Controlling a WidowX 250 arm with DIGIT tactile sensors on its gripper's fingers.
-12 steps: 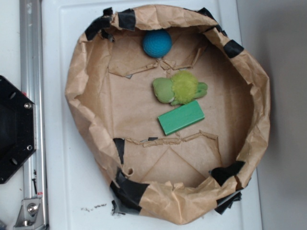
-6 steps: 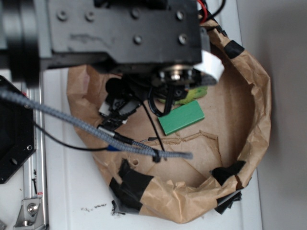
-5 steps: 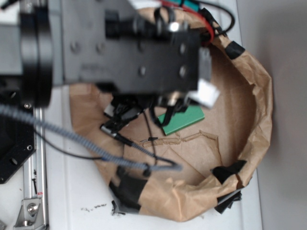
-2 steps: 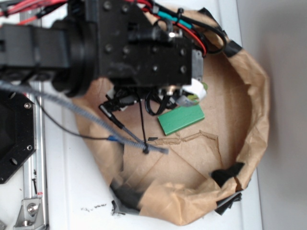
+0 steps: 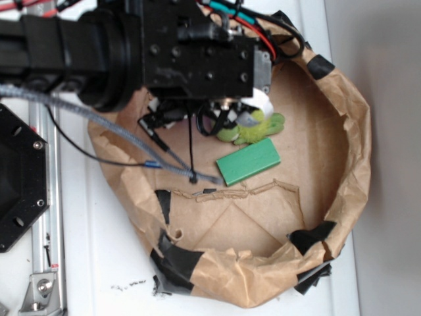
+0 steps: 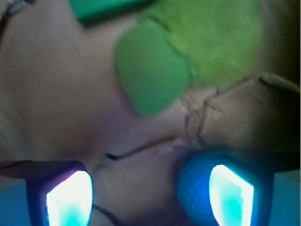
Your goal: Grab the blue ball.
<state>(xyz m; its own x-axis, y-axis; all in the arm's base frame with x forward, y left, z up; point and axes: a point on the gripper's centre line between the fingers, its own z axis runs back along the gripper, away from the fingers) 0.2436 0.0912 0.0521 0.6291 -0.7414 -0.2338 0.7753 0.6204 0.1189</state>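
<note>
The wrist view shows the blue ball [image 6: 195, 188] low on the right, partly behind my right fingertip [image 6: 230, 195]. My gripper [image 6: 150, 197] is open, and brown paper and part of the ball show between its fingers. My left fingertip [image 6: 70, 197] is well apart from the ball. In the exterior view the ball is hidden under my black arm [image 5: 197, 59], which hangs over the back of the paper bowl [image 5: 355, 151].
A fuzzy yellow-green plush toy [image 5: 256, 128] [image 6: 207, 42] lies just in front of the gripper. A green block [image 5: 248, 161] [image 6: 108, 9] lies beyond it. The bowl's crumpled paper wall, patched with black tape [image 5: 177, 260], rings everything. A metal rail [image 5: 43, 250] runs along the left.
My arm came in over the bowl and covered the ball. In the last half second it shifted toward the bowl's back rim, uncovering more of the plush toy.
</note>
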